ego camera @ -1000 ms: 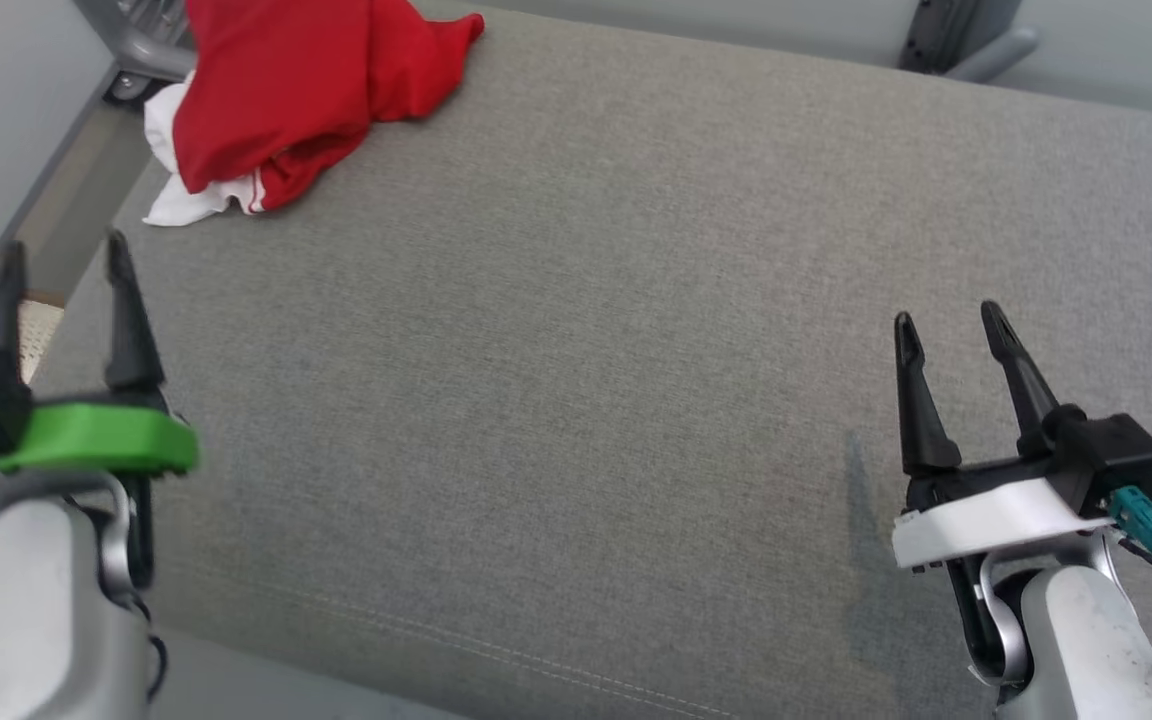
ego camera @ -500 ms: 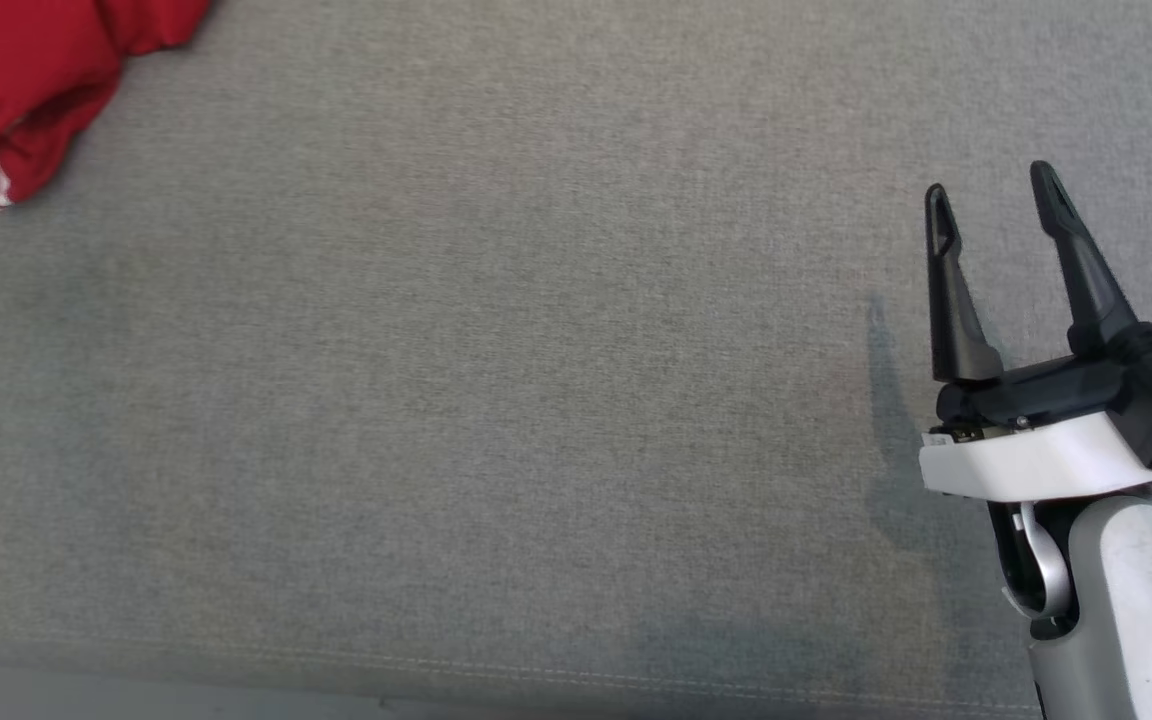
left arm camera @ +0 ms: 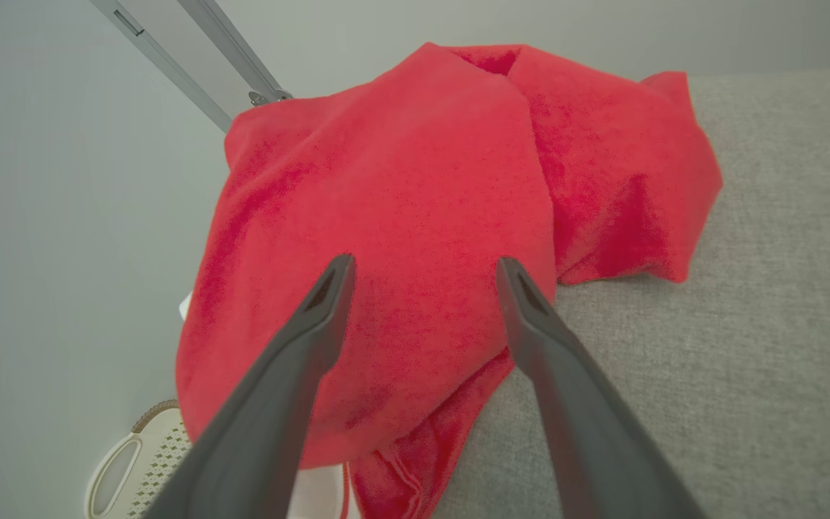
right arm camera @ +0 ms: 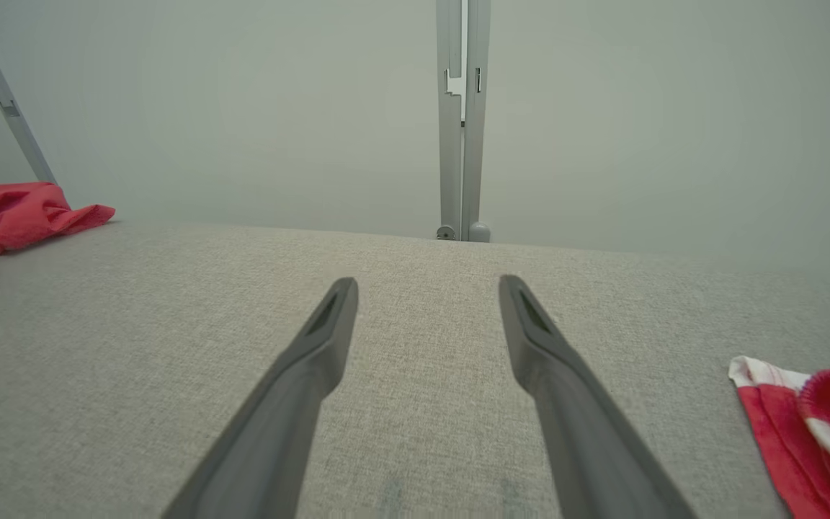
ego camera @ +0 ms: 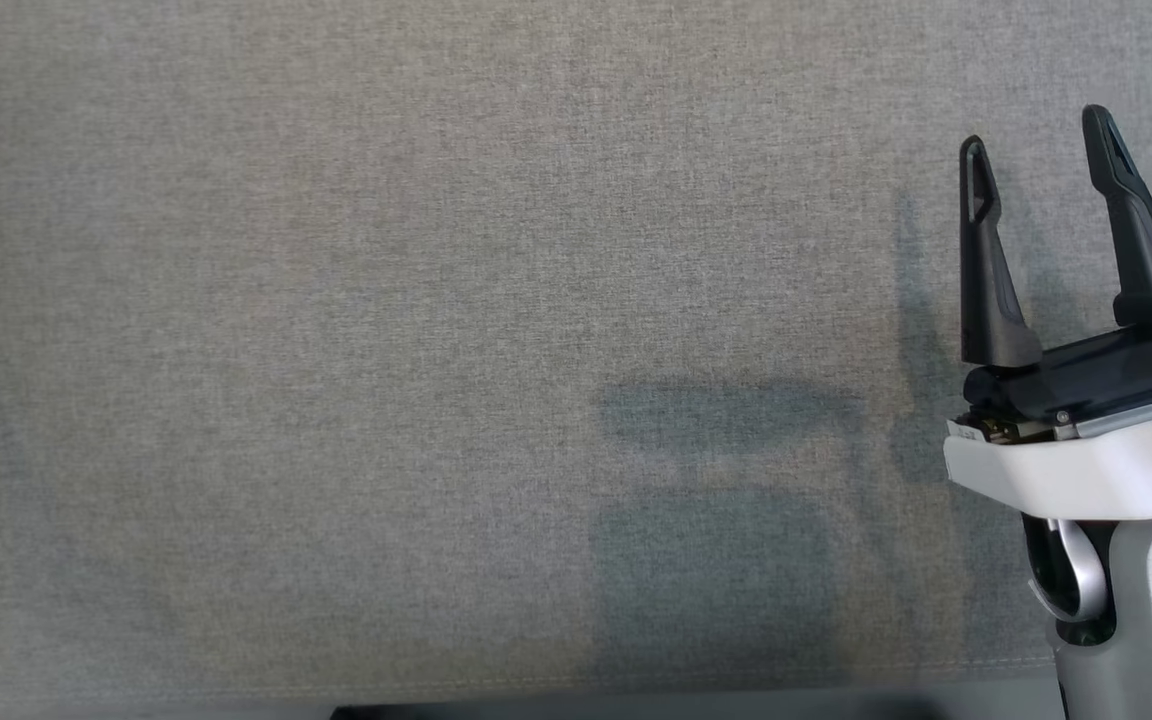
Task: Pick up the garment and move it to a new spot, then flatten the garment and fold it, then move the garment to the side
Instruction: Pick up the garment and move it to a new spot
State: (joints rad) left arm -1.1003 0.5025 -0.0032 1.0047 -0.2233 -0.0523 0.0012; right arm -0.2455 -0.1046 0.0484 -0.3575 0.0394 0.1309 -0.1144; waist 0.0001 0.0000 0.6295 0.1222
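Left gripper (left arm camera: 424,261) was right up on the garment (left arm camera: 400,216): fingers spread wide, both dark tips framed against the red cloth, nothing pinched between them, though whether the tips actually touched the fabric I couldn't tell. The garment sat crumpled in a tall red heap at the edge of the grey upholstered surface (left arm camera: 746,375), hard by the pale wall. Two metal bars (left arm camera: 192,58) slanted up behind it and a white scrap (left arm camera: 318,497) peeked out beneath its lower hem. A cream perforated basket (left arm camera: 134,461) showed below, off the surface's edge. Over to the other side, the right gripper (ego camera: 1036,130) hovered at the right of the head view, jaws wide apart as well and holding nothing. Its fingers pointed up over the grey weave, with soft dark shadows (ego camera: 726,420) lying just to its left. From its own wrist camera, the two fingers stretched out over the grey surface toward an upright metal post (right arm camera: 462,144) at the far edge. The red heap lay far off at that view's left edge, well apart from this gripper. A second red and white cloth (right arm camera: 804,425) lay at the lower right, near the right finger but not touching it.
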